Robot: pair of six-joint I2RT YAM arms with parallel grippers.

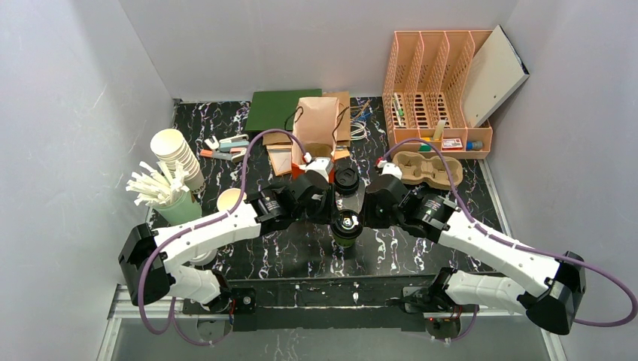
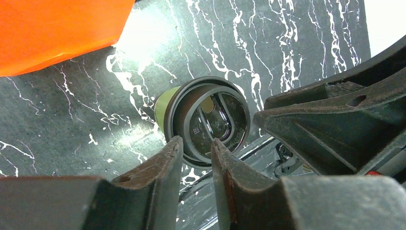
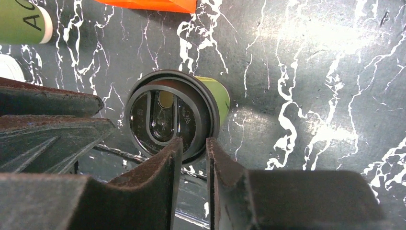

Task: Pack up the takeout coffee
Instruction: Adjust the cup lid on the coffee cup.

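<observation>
ITEM: takeout coffee (image 2: 206,120), small light green paper cup, round black plastic lid, standing mid black marbled table (image 1: 301,252) | HOLD: left gripper (image 2: 196,152) and right gripper (image 3: 194,146), fingers nearly together at lid's 6 o'clock rim; you cannot tell if they clamp | WHY: probably seating lid | BOUND: brown paper bag (image 1: 320,124), 12 o'clock.

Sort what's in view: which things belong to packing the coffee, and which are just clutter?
Job: takeout coffee, paper bag, probably cup carrier.
Lying about: white cup stack, pink organizer, green folder, lidless cup.
</observation>
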